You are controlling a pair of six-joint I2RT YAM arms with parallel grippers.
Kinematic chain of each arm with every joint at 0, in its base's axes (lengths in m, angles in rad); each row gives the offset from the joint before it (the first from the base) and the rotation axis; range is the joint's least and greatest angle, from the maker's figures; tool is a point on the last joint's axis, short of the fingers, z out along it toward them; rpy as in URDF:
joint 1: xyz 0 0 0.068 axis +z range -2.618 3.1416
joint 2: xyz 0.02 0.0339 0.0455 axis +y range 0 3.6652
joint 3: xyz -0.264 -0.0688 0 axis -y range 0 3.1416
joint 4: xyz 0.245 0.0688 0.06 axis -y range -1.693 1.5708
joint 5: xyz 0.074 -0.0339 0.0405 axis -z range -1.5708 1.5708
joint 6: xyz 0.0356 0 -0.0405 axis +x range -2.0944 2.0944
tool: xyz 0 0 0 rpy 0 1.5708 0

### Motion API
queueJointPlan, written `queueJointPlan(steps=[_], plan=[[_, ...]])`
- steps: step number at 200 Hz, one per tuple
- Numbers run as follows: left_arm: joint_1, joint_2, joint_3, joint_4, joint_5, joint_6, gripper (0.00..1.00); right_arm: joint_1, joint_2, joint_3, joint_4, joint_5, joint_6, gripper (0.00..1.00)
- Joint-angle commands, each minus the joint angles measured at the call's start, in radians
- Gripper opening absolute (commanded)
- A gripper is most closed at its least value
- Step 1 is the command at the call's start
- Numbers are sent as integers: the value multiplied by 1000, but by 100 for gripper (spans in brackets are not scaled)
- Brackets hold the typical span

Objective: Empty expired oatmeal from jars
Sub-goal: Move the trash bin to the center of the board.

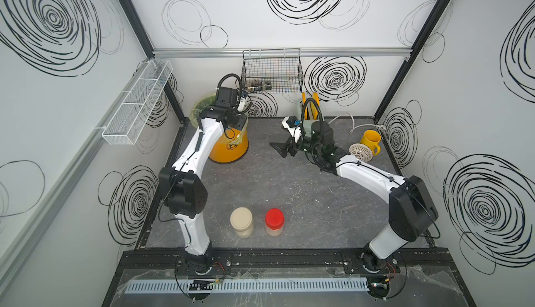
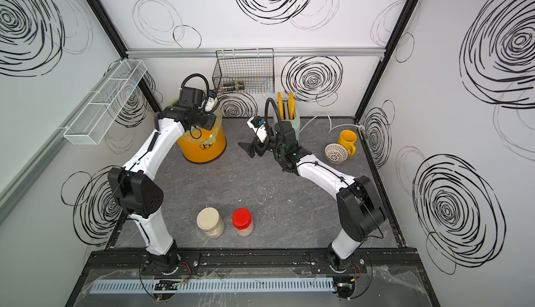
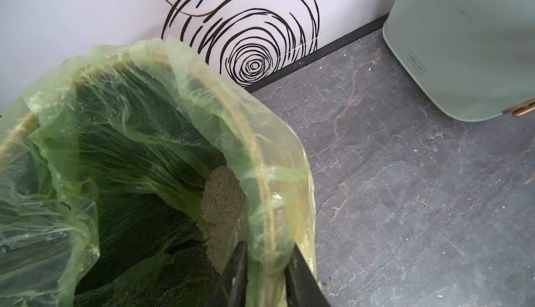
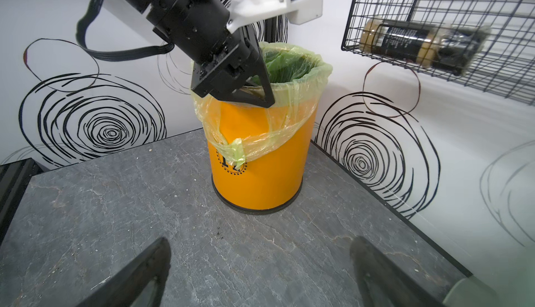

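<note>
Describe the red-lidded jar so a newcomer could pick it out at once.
Start at the grey table and go to the middle of its edge nearest the top camera. Two small clear jars of oatmeal stand there side by side; yours is the red-lidded jar, narrower than the cream-lidded jar.

Left arm reached forward, left hand [image 3: 269, 246] tipped down, jaws narrow, pinching bucket rim [image 4: 321, 68]. Right arm bent, right hand [image 4: 260, 243] jaws wide apart, empty.

Cream-lidded jar [image 1: 242, 222] and red-lidded jar [image 1: 274, 221], upright, closed, side by side near table [image 1: 289, 192] front, pale oatmeal [image 1: 244, 233] inside.
</note>
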Motion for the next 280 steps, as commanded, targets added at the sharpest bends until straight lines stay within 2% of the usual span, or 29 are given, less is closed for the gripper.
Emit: queueJointPlan(steps=[1,41,79,83,121,178,194,230,280], plan=[[-9,-37,-20,-6,15,-10,23,-5,-35,-9,27,15,5,98],[-10,-54,-34,3,48,-26,17,-19,-76,-42,31,48,6,98],[-14,-84,-55,16,74,-47,5,-27,-103,-54,26,76,12,98],[-14,-89,-56,18,76,-52,0,-27,-105,-55,24,79,12,98],[-21,-133,-89,37,78,-80,0,-27,-124,-58,13,100,18,98],[-74,-169,-94,27,187,-140,0,-30,-150,-86,8,140,18,98],[-109,-162,-77,12,212,-155,0,-33,-155,-92,8,150,20,98],[-207,-127,-45,2,193,-171,0,-36,-170,-104,9,164,32,98],[-285,-102,-13,36,204,-202,0,-41,-201,-131,7,188,39,98]])
